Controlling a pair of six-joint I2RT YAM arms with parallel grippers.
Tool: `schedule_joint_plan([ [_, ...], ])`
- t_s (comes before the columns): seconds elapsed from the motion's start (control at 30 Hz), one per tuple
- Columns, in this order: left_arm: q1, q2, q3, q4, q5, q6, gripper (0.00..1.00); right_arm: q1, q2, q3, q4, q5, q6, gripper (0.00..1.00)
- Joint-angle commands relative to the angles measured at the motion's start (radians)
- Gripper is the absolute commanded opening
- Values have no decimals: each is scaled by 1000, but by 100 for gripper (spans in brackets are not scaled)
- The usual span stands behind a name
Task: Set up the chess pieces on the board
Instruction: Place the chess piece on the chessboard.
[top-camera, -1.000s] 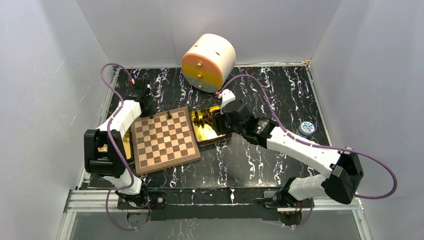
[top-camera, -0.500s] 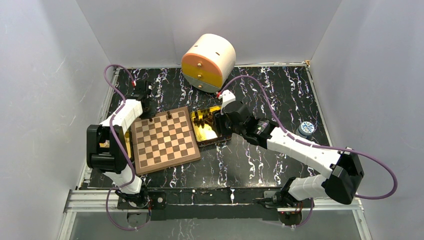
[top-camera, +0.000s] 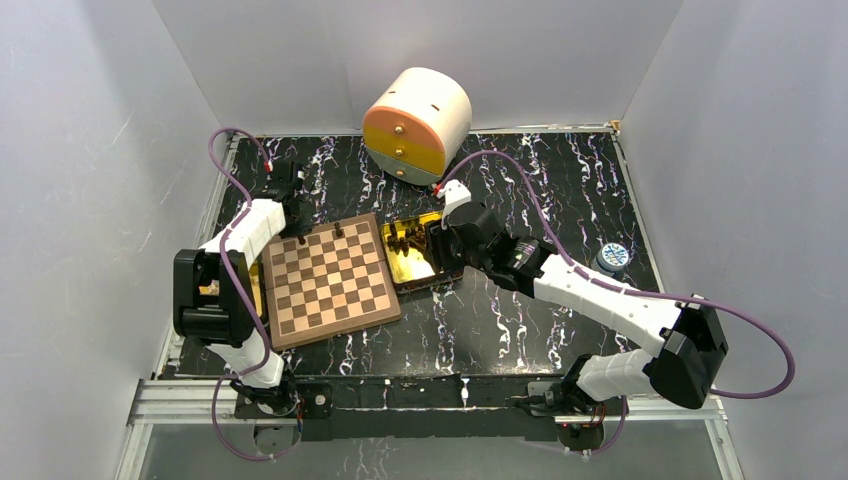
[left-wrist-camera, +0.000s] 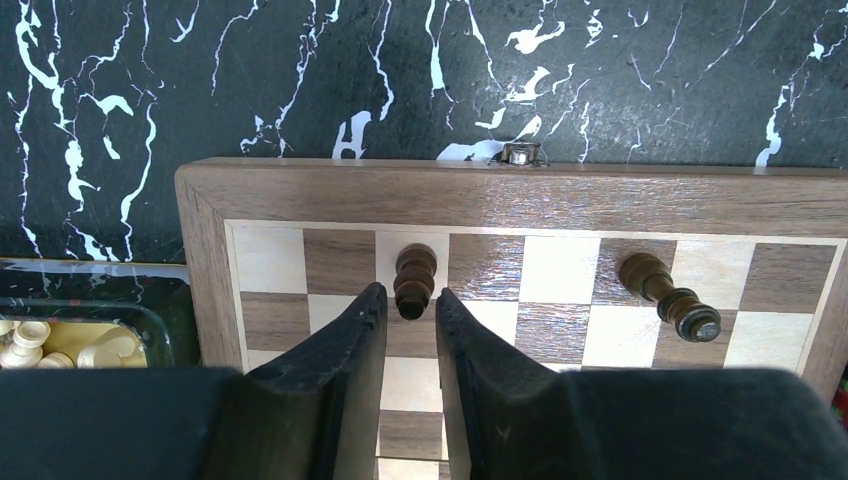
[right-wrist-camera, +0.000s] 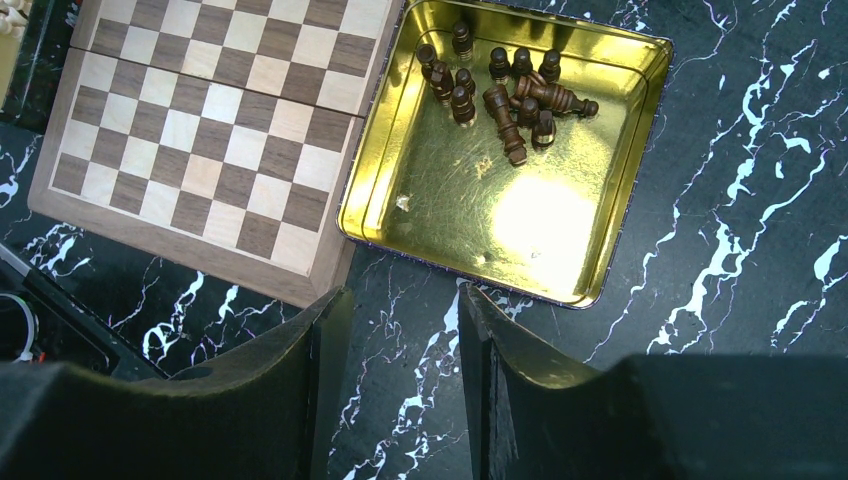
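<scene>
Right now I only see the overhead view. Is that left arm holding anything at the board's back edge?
Observer: Its wrist camera shows one dark piece standing in the edge row, between the jaws' tips.
Visitor: What's in the gold tin?
Observer: About a dozen dark pieces, bunched in one corner.
Visitor: Any light ones?
Observer: Yes, cream pieces in a container beside the board.

Table (top-camera: 520, 320): black top, white marble veining. Directly on it: wooden chessboard (top-camera: 330, 280) left of centre; gold tin (top-camera: 410, 268) just beside its right edge; tray (left-wrist-camera: 120, 303) of pale pieces (left-wrist-camera: 25, 340) at its left; cream-and-orange drawer unit (top-camera: 417, 123) at the back; small blue-and-white round object (top-camera: 612, 256) far right.
</scene>
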Motion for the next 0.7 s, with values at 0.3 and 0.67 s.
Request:
schedule_joint_plan([
  [0.3, 7, -10, 5, -19, -44, 11, 22, 0, -22, 5, 31, 12, 0, 52],
  [0.67, 7, -3, 20, -35, -40, 26, 24, 0, -21, 4, 32, 12, 0, 52],
])
